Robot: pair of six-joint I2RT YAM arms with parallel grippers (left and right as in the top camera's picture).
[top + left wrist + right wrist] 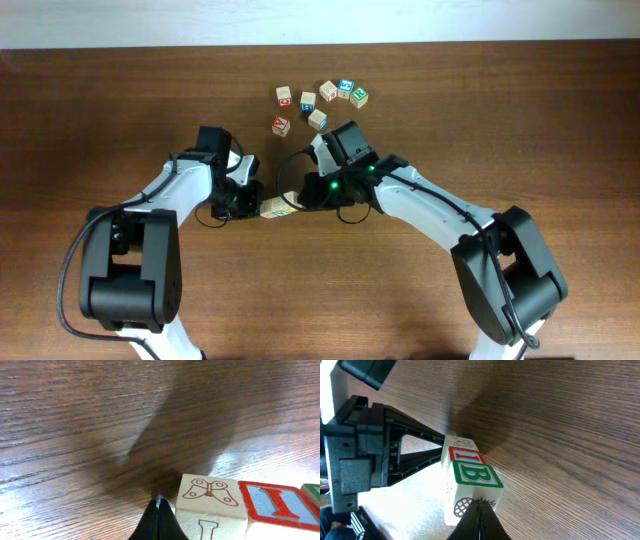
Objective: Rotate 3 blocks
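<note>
Three pale wooden blocks lie touching in a short row (278,207) between my two grippers. In the left wrist view the nearest block (210,496) has a butterfly drawing on top, then comes the red-printed "I" block (277,505), then a corner of the green one (313,492). My left gripper (159,502) is shut and empty, its tips right beside the butterfly block. In the right wrist view the green "B" block (476,476) is nearest, with the red block (465,455) behind it. My right gripper (480,505) is shut and empty, tips against the green block's end face.
Several similar alphabet cubes (320,100) are scattered in a cluster farther back on the brown wooden table (520,110). Both arms angle in towards the table's middle, and the left gripper's black frame (375,455) fills the left of the right wrist view.
</note>
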